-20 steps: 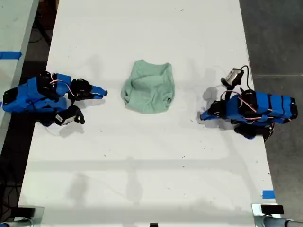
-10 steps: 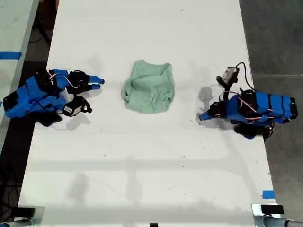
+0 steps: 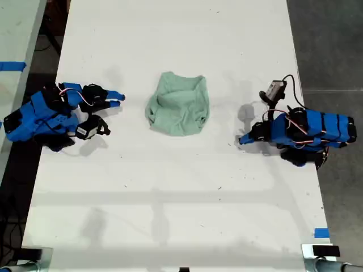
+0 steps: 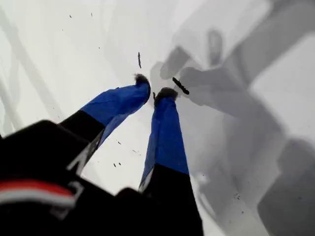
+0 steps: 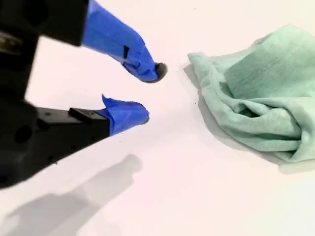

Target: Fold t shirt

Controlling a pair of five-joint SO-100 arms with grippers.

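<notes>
Well, we see the t shirt [image 3: 177,105] lying in a crumpled heap near the middle of the table [image 3: 170,215], between the two arms and touching neither. We think it is soft and very light. It will flop and sag when we lift it, and it will not break. Cloth like this can slide on a smooth table, so a push from the side may just move the whole heap. It may also bunch up, so one pinch could catch more than one layer. My second gripper [image 5: 149,92] is on the exterior view's left, near the t shirt but not touching it. Its jaws are partly open and hold nothing. My first gripper [image 4: 153,86] looks to be the one on the exterior view's right, a bit farther from the t shirt. Its jaws are almost together with nothing between them, and it points down at bare table. We think the best place to take hold is a thin outer edge, like the rolled hem closest to my second gripper. We cannot tell which lump is a sleeve or the neck, so we would first pull the edges out flat.
</notes>
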